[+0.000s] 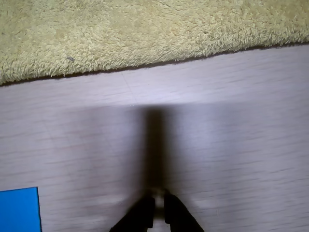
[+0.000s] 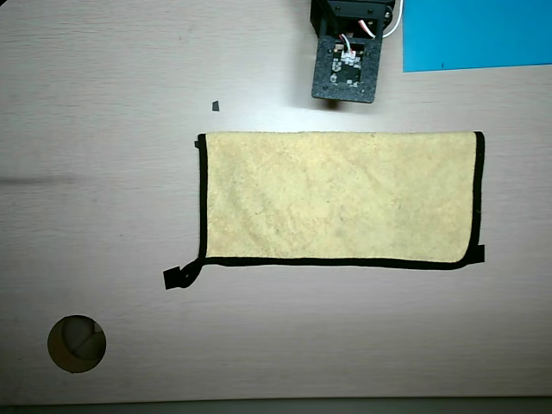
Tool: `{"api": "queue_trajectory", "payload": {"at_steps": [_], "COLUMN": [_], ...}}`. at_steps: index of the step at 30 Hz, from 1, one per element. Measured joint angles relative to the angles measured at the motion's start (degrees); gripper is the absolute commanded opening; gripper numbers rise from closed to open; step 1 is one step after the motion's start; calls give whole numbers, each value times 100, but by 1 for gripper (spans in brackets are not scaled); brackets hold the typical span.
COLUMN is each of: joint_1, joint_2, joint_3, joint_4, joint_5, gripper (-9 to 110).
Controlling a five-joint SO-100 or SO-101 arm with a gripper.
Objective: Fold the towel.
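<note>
The pale yellow towel (image 2: 341,197) lies flat on the table as a wide rectangle. Black trim shows on its left, bottom and right edges in the overhead view. In the wrist view its fuzzy edge (image 1: 145,34) fills the top of the frame. My gripper (image 1: 158,194) enters from the bottom of the wrist view. Its jaws are together and hold nothing, over bare table and apart from the towel. In the overhead view the arm (image 2: 346,65) sits just above the towel's top edge and hides the fingertips.
A flat bright blue sheet (image 2: 474,34) lies at the top right of the overhead view, and its corner shows in the wrist view (image 1: 19,210). Small black tape squares (image 2: 178,277) (image 2: 216,106) (image 2: 479,254) mark the table. A round hole (image 2: 77,343) is at the lower left.
</note>
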Motion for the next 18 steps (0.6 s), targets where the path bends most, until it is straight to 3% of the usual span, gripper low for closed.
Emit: {"api": "queue_trajectory", "payload": {"at_steps": [18], "joint_1": [-492], "joint_2": [0], "joint_3": [0], "joint_4": [0], "joint_5": [0], "gripper": [0]}}
